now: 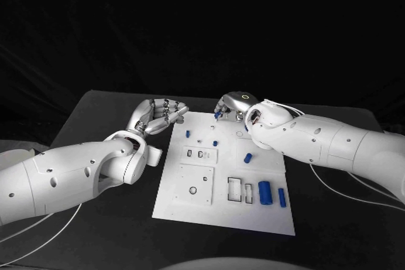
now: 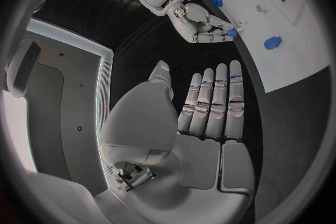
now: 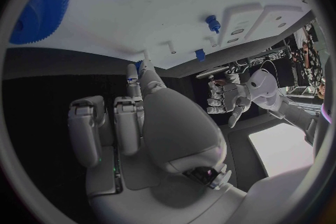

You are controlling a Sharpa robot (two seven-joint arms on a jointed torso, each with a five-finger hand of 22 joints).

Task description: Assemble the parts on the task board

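The right hand sits at the far edge of the white board, its fingertips pinching a small blue piece just above the board's far end. The left wrist view shows the same pinch close to the board's edge. This looks like the carrying or placing step for that piece. The left hand hovers just off the board's far left corner, fingers straight and together, holding nothing. Other blue pieces lie on the board: a short cylinder near the middle and a larger cylinder with a thin bar at the near right. The next move probably calls for lowering the pinched piece squarely into its seat.
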